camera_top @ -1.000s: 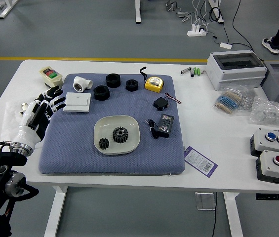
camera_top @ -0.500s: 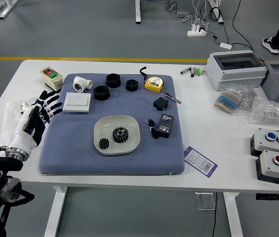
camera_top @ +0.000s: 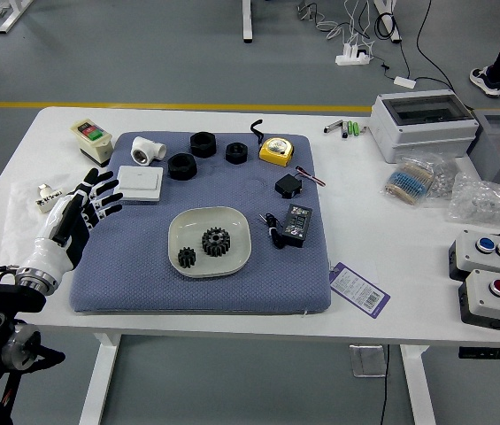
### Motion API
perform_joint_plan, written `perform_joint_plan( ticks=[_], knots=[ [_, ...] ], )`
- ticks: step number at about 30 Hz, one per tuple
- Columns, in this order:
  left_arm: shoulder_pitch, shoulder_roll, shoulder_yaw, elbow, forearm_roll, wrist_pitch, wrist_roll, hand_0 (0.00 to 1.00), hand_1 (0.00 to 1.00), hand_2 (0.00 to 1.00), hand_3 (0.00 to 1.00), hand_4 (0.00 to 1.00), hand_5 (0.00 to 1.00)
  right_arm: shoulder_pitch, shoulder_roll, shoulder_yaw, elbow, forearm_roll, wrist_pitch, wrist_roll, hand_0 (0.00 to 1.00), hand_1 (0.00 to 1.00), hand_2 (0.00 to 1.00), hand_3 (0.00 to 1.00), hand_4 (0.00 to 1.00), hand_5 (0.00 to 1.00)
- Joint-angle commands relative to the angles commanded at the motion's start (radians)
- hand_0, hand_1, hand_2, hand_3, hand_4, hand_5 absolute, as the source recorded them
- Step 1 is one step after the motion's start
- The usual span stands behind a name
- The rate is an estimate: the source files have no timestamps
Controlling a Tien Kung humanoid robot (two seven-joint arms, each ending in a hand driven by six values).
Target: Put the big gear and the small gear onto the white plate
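Spread and holding nothing, the fingers of my left hand (camera_top: 92, 205) are over the left edge of the blue-grey mat, left of the plate. The white plate (camera_top: 233, 266) lies on the mat. Both gears are inside it: the big black gear (camera_top: 216, 241) near the middle and the small black gear (camera_top: 187, 257) to its lower left, a small gap between them. My right hand is out of view.
Behind the plate on the mat (camera_top: 143, 288) are black rings (camera_top: 181, 166), a white box (camera_top: 139, 182), a white pipe fitting (camera_top: 148, 150) and a tape measure (camera_top: 276, 151). A black adapter (camera_top: 296, 225) lies right of the plate. Button boxes (camera_top: 497, 297) stand far right.
My left hand has shifted slightly toward the table's near edge, and its fingers have turned a little. The plate and gears have not moved.
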Motion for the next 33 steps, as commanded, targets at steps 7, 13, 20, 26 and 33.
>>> perform_joint_plan(
  ticks=[7,13,20,26,33],
  knots=[
    [0.016,0.007,0.015,-0.063,-0.021,0.023,0.006,0.772,0.809,0.875,0.838,0.833,0.769,0.004,-0.002,0.000,0.000,0.001,0.000,0.000,0.706,0.731,0.779,0.609,0.836,0.691],
    [0.031,0.006,0.022,-0.081,-0.027,0.029,0.004,0.774,0.809,0.875,0.837,0.834,0.763,0.007,-0.003,-0.001,0.000,0.000,-0.001,0.001,0.705,0.731,0.779,0.610,0.836,0.690],
    [0.055,-0.022,0.007,-0.098,-0.034,0.024,0.008,0.774,0.809,0.876,0.839,0.835,0.765,0.009,-0.003,-0.005,0.000,0.000,-0.001,0.000,0.705,0.731,0.779,0.610,0.837,0.692],
    [0.061,-0.026,0.015,-0.102,-0.058,0.011,0.002,0.775,0.809,0.876,0.833,0.829,0.754,0.010,-0.003,-0.005,-0.001,0.001,-0.001,0.000,0.707,0.731,0.779,0.610,0.837,0.693],
    [0.069,-0.031,0.045,-0.106,-0.116,-0.003,-0.009,0.790,0.824,0.881,0.848,0.828,0.738,0.011,-0.005,-0.005,-0.001,-0.001,0.000,0.000,0.706,0.731,0.779,0.610,0.838,0.694]
  ],
)
